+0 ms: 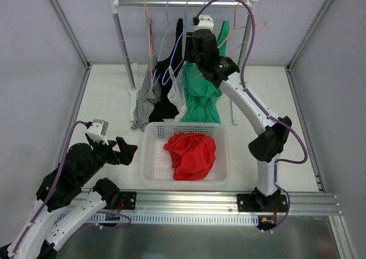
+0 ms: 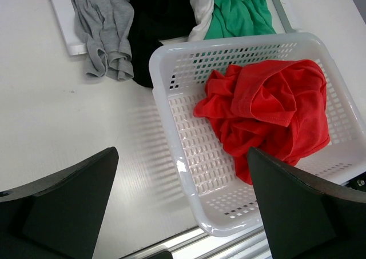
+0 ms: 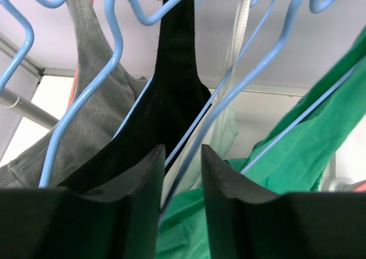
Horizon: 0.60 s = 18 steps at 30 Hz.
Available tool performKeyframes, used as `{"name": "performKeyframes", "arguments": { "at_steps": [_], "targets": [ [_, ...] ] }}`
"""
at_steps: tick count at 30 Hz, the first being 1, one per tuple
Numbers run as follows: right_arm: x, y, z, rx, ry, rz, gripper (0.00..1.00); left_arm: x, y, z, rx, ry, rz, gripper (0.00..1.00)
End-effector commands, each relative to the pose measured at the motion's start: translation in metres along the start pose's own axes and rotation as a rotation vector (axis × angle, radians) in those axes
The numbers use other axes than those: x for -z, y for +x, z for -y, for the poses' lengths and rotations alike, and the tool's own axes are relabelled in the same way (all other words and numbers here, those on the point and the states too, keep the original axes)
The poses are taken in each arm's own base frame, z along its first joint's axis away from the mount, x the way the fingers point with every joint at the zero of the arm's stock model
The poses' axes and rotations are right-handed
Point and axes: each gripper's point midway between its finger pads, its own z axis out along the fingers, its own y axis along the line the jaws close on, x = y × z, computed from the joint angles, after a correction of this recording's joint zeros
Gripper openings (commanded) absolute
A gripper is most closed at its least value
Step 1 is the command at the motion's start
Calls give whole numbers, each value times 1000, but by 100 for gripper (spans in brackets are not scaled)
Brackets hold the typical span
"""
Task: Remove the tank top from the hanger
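**Lot: tank tops on hangers, right claw up among them**

Left claw (image 2: 180,176) gaping and empty, high over the table beside the white basket (image 2: 162,99), which holds a red garment (image 2: 269,110). Black tank top (image 3: 171,99) and white tank top (image 3: 237,36) hang on blue hangers (image 3: 116,42): light, limp, stretchy knit, so I'd pinch a shoulder strap and slip it off the wire. Right claw (image 3: 183,173) narrowly parted around a blue wire; I cannot tell whether it pinches.

White table (image 1: 108,99) — grey walls (image 1: 34,53)
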Motion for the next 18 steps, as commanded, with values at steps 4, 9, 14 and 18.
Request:
{"name": "performKeyframes", "arguments": {
  "at_steps": [4, 9, 14, 18],
  "targets": [
    [26, -33, 17, 38, 107, 99, 21, 0, -8, 7, 20, 33, 38, 99],
    [40, -39, 17, 56, 100, 111, 1, 0, -8, 7, 19, 34, 36, 99],
    [52, -43, 22, 73, 97, 115, 0, 0, -8, 7, 20, 35, 39, 99],
    [67, -55, 21, 82, 61, 140, 0, 0, -8, 7, 20, 35, 39, 99]
  ]
}}
